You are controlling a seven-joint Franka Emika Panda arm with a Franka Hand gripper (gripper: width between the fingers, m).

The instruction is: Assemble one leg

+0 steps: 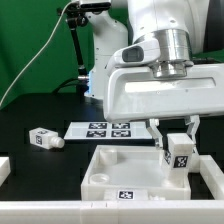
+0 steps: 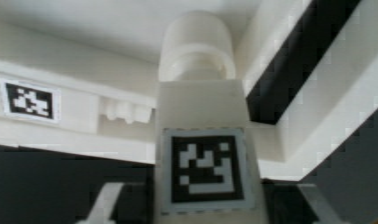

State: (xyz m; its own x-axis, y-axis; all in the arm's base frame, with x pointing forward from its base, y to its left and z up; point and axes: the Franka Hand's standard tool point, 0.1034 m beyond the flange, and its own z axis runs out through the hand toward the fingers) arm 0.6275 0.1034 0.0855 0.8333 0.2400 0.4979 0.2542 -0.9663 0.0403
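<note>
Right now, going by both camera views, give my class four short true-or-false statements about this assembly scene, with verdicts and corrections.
1. The jaws are shut on a small stubby white plastic leg bearing a square black-and-white tag. True.
2. A second white leg lies loose on the black table. True.
3. The held leg rests on the thin flat white marker board. False: it is held over the large white square panel, toward the exterior view's right.
4. The marker board lies on top of the panel. False: it lies flat on the table, behind the panel.
</note>
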